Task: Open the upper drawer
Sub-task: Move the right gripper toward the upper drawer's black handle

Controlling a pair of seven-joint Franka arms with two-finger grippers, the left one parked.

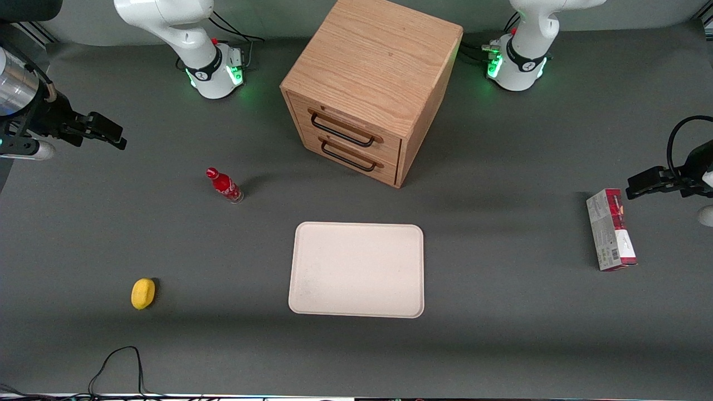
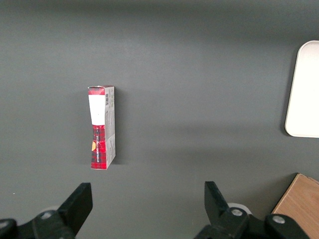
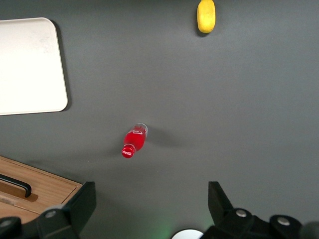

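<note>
Front view: gripper (image 1: 114, 135) open, empty, above table, red bottle (image 1: 224, 185) between it and upper drawer (image 1: 348, 129).

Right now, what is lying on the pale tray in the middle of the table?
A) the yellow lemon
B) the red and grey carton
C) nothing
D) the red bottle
C: the tray is bare, and the bottle, lemon and carton all sit on the table apart from it. The gripper hangs open at the working arm's end, away from the upper drawer.
</note>
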